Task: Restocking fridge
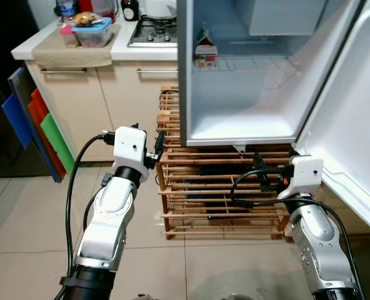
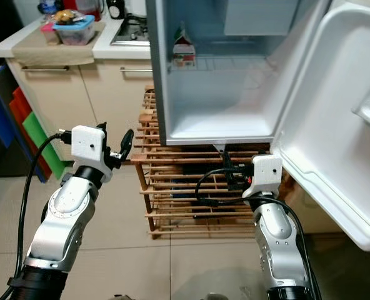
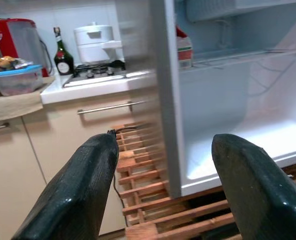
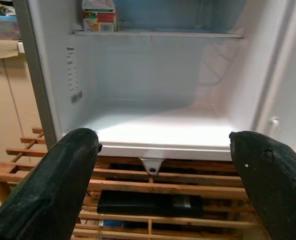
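Note:
The small fridge point(image 1: 235, 125) stands open on a wooden slat rack point(image 1: 197, 187), its door point(image 1: 354, 125) swung out to my right. A red and white carton point(image 1: 204, 50) sits at the left end of the wire shelf inside, and the white fridge floor point(image 4: 158, 125) is bare. My left gripper point(image 1: 159, 144) is held up by the fridge's left front corner, open, with nothing between its fingers point(image 3: 83, 190). My right gripper point(image 1: 259, 164) is just below the fridge's bottom edge in front of the rack, open and holding nothing.
A counter point(image 1: 79, 47) at the left carries a lidded plastic container point(image 1: 92, 31), a gas hob point(image 1: 152, 31), a white pot point(image 3: 94, 42) and a dark bottle point(image 3: 63, 52). Coloured boards point(image 1: 38, 125) lean on the cabinet. Tiled floor point(image 1: 22, 237) lies before me.

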Controlling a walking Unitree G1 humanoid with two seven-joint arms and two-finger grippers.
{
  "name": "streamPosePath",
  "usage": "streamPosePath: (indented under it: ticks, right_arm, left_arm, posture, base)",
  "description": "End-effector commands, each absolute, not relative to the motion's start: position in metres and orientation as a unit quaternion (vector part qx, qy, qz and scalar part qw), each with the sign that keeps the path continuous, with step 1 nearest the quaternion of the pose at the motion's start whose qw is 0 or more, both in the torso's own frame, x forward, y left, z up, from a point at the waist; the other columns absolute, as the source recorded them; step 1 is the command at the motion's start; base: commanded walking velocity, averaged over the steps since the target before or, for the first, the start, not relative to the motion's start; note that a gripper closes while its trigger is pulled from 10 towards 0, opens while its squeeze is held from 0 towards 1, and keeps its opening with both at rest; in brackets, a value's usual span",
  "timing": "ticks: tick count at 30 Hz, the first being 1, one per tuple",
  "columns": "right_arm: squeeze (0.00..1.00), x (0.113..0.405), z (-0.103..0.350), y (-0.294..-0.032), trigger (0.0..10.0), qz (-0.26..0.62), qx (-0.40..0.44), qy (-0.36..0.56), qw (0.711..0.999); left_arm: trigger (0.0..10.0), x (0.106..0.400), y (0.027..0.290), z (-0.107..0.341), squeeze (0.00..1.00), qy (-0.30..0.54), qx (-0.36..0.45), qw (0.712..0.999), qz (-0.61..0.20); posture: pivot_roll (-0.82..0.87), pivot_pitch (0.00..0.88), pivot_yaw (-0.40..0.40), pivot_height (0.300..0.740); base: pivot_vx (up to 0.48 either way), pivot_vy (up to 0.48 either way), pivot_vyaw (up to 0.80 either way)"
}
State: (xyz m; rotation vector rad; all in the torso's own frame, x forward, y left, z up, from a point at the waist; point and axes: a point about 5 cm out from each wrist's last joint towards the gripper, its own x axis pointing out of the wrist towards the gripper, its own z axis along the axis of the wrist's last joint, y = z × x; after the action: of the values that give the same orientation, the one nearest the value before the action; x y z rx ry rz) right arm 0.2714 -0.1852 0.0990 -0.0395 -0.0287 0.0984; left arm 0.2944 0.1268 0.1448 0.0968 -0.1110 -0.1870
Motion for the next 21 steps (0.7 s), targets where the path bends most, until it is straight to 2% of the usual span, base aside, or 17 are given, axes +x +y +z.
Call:
streamPosePath:
  ticks: [1,17,21]
  right_arm:
    - [0.00,0.2745,0.1047,-0.1842,10.0,0.050,-0.019,-0.021,0.998]
    - [0.00,0.2740,0.1037,-0.1872,10.0,0.054,-0.027,-0.015,0.998]
    - [0.00,0.2743,0.1010,-0.1878,10.0,0.053,-0.027,-0.010,0.998]
  left_arm:
    - [10.0,0.2968,0.1277,0.1458,0.00,-0.058,0.044,0.993,-0.090]
    - [10.0,0.2976,0.1223,0.1435,0.00,-0.059,0.038,0.993,-0.096]
    - [10.0,0.2990,0.1217,0.1444,0.00,-0.062,0.038,0.992,-0.099]
  posture:
    - [-0.14,0.028,0.037,0.740]
    - [-0.14,0.016,0.029,0.740]
    - [-0.14,0.010,0.029,0.740]
  base:
    - [0.000,0.000,0.00]
    - [0.000,0.000,0.00]
    - [-0.180,0.000,0.00]
